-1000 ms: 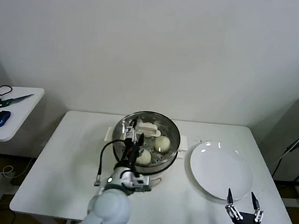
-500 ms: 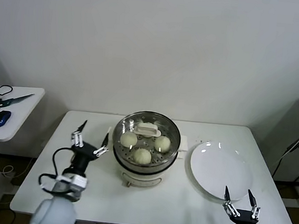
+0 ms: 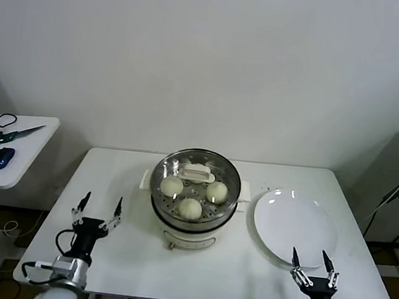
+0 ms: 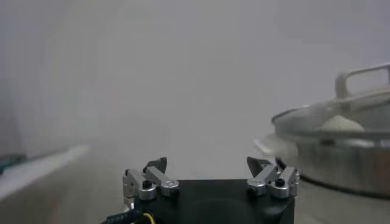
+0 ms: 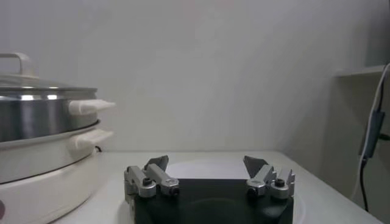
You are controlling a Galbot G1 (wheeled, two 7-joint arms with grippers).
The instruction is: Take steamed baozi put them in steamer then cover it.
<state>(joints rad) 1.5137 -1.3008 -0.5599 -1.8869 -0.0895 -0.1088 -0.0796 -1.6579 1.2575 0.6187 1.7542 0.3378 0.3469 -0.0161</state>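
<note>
The steamer (image 3: pixel 194 209) stands mid-table on its cream-white base. The glass cover (image 3: pixel 197 171) with the cream-white handle sits on top of it. Three baozi show through the glass: one on the left (image 3: pixel 172 186), one on the right (image 3: pixel 216 191), one at the front (image 3: pixel 190 207); a fourth is hidden under the handle. My left gripper (image 3: pixel 98 207) is open and empty at the table's front left, well apart from the steamer. My right gripper (image 3: pixel 310 263) is open and empty at the front right. The steamer also shows in the left wrist view (image 4: pixel 341 158) and in the right wrist view (image 5: pixel 42 146).
A flat white plate (image 3: pixel 294 227) lies to the right of the steamer, just beyond my right gripper. A side table (image 3: pixel 9 149) at the far left holds a mouse and scissors. A cable hangs at the far right (image 3: pixel 393 196).
My left gripper has drawn back from the steamer to the table's front left and lowered. My right gripper has barely moved. The cover stays on the steamer.
</note>
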